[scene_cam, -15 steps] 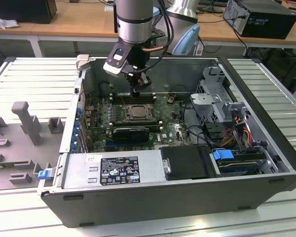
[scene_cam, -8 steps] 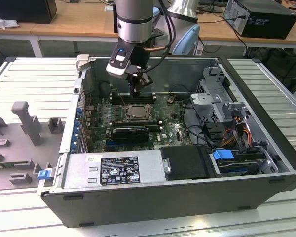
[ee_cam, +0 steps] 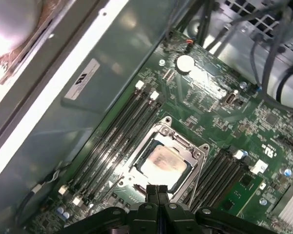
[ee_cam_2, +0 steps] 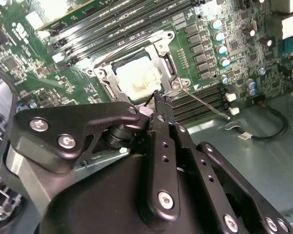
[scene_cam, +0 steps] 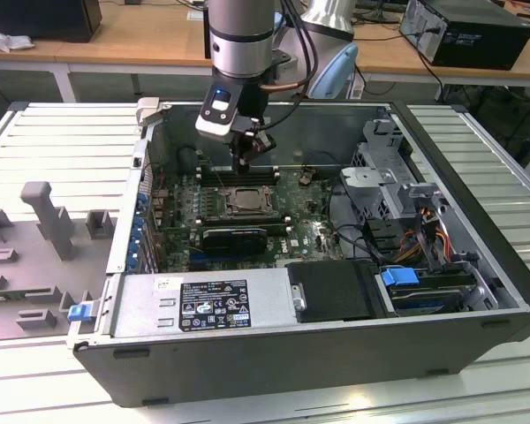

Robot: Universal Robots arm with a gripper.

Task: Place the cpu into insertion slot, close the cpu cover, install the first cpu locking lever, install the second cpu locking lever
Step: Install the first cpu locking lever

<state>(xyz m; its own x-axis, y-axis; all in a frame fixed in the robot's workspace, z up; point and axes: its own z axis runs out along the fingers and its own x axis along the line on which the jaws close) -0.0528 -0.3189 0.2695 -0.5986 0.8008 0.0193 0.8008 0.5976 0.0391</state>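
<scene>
Exterior view | arm [scene_cam: 243, 35] upright over open case [scene_cam: 336, 353] | tool [scene_cam: 241, 167] pinched together, empty, above cpu [scene_cam: 240, 201]

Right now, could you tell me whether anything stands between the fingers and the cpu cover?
Nothing visible does. In the first wrist view the shut fingers hang over one edge of the cover, and the cpu sits in its window.

Arm [scene_cam: 241, 35] upright, end effector [scene_cam: 240, 165] pointing down, closed
</scene>
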